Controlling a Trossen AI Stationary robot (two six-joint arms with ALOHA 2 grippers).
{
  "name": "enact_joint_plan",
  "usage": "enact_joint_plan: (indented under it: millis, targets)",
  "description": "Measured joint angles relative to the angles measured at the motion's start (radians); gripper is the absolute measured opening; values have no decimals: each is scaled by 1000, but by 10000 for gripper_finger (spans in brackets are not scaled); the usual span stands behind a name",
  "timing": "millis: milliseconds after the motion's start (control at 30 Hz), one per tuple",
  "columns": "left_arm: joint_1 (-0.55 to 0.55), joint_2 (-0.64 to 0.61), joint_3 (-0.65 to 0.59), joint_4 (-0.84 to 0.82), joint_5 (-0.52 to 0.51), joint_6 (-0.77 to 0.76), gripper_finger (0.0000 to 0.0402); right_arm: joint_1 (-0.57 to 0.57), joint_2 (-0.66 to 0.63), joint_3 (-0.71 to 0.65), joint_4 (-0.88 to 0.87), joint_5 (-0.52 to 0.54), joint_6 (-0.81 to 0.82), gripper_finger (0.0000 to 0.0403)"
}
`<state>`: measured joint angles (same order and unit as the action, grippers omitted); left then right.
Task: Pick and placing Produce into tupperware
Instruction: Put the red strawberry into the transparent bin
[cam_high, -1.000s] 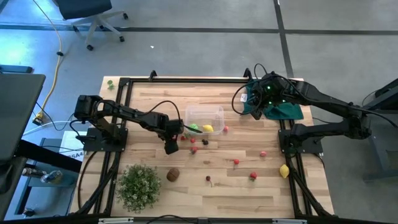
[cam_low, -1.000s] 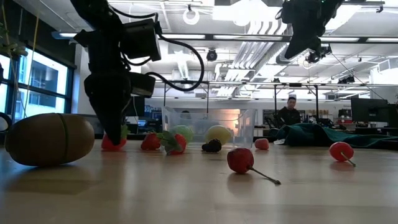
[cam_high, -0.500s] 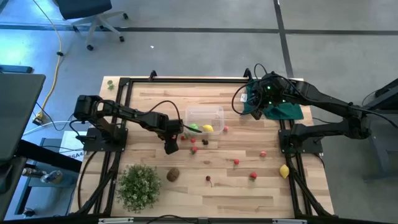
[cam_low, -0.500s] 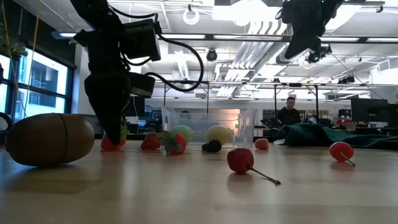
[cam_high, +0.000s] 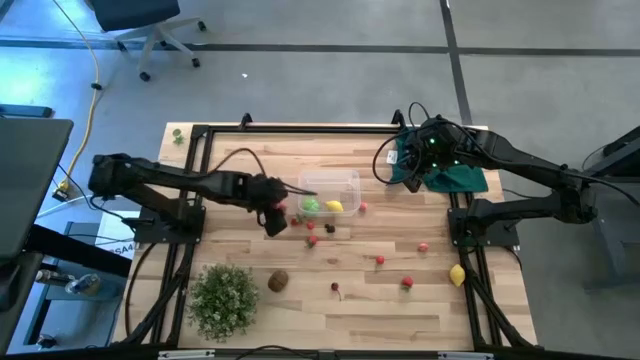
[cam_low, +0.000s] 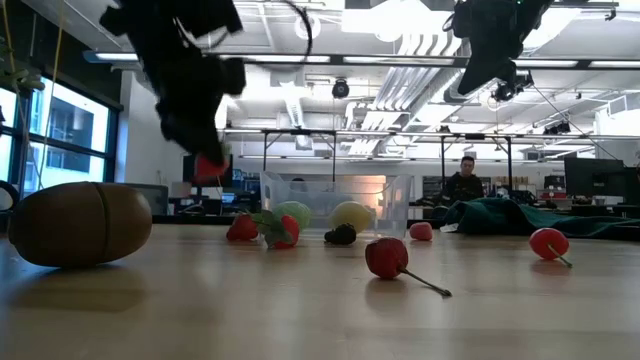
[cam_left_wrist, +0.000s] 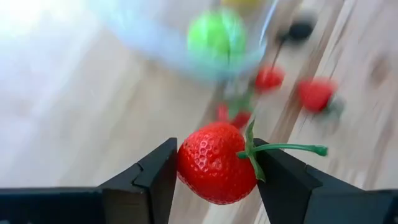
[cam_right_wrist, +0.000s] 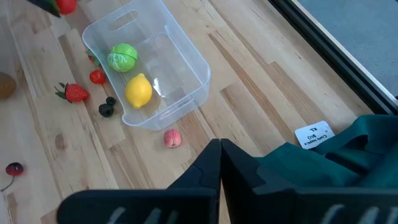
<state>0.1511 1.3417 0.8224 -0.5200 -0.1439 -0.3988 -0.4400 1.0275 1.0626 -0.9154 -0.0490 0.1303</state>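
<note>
My left gripper (cam_left_wrist: 216, 163) is shut on a red strawberry (cam_left_wrist: 211, 168) and hangs above the table just left of the tupperware (cam_high: 328, 188); in the low view the berry (cam_low: 208, 168) is in the air. The clear tub holds a green ball (cam_right_wrist: 122, 57) and a yellow lemon (cam_right_wrist: 138, 91). More strawberries (cam_high: 311, 240), a dark berry (cam_high: 329, 228), a cherry (cam_high: 336, 289), a second lemon (cam_high: 457, 275) and a brown kiwi (cam_high: 278, 282) lie on the wood. My right gripper (cam_right_wrist: 220, 148) is shut, high over the dark green cloth (cam_high: 455, 178) at the far right. My left gripper pinches the strawberry's body (cam_left_wrist: 199, 171) between its two fingers (cam_left_wrist: 160, 171), one on each side. The green stalk (cam_left_wrist: 292, 148) sticks out past one finger. The fingers come from above, pointing down, and the berry is lifted clear of the table.
A bushy green plant (cam_high: 222, 298) stands at the near left. A pinkish fruit (cam_high: 363, 208) lies just right of the tub. Black frame rails (cam_high: 300, 128) run along the table's edges. A person (cam_low: 465, 182) sits far behind the table.
My left gripper has risen from the table with the strawberry, which rested on the wood by its tips half a second ago and now hangs clear. The gripper has also shifted a little toward the far edge, and its arm has drawn back left.
</note>
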Motion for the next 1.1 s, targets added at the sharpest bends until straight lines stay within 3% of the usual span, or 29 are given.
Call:
enact_joint_plan:
  millis: [267, 467, 667, 867, 1100]
  targets:
    - [0, -64, 136, 21, -130, 60, 180, 0, 0, 0, 0, 0, 0, 0]
    - [22, -18, 316, -25, -133, 202, 180, 0, 0, 0, 0, 0, 0, 0]
    - [60, 152, 548, -169, -130, 294, 180, 0, 0, 0, 0, 0, 0, 0]
    - [66, 411, 771, -343, -106, 375, 180, 0, 0, 0, 8, 0, 0, 0]
    - [65, 671, 937, -492, -103, 441, 180, 0, 0, 0, 8, 0, 0, 0]
